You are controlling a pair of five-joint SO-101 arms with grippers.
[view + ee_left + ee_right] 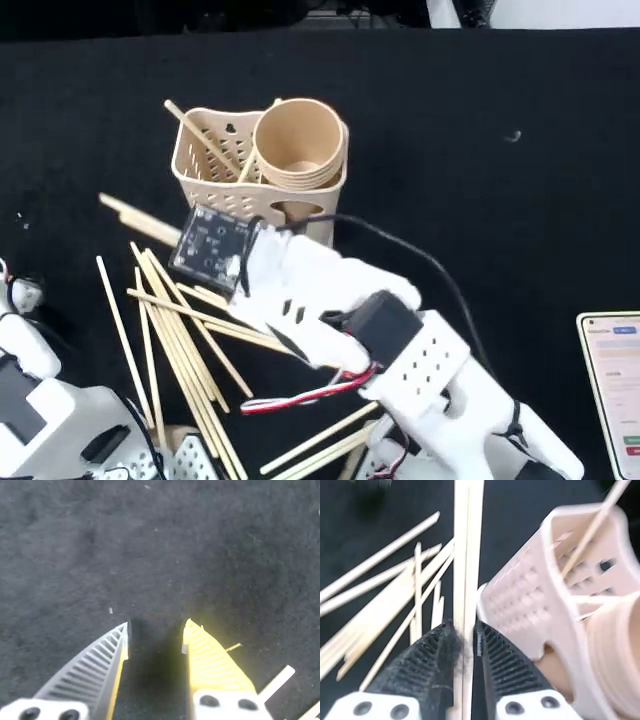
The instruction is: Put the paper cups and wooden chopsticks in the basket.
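A beige slotted basket (205,185) stands on the black table with a stack of paper cups (298,140) inside it and a few wooden chopsticks (200,130) leaning in it. My right gripper (465,627) is shut on a pair of chopsticks (467,555) right beside the basket's wall (520,600); the cups (615,645) show next to it. In the high view the held pair (135,218) sticks out to the left of the basket. Several loose chopsticks (180,330) lie fanned in front. My left gripper (155,627) is open just above bare cloth.
The left arm's base (60,420) sits at the near left corner. A phone (612,380) lies at the table's right edge. A black cable (400,245) runs from the right arm toward the basket. Chopstick ends (277,680) lie near the left gripper.
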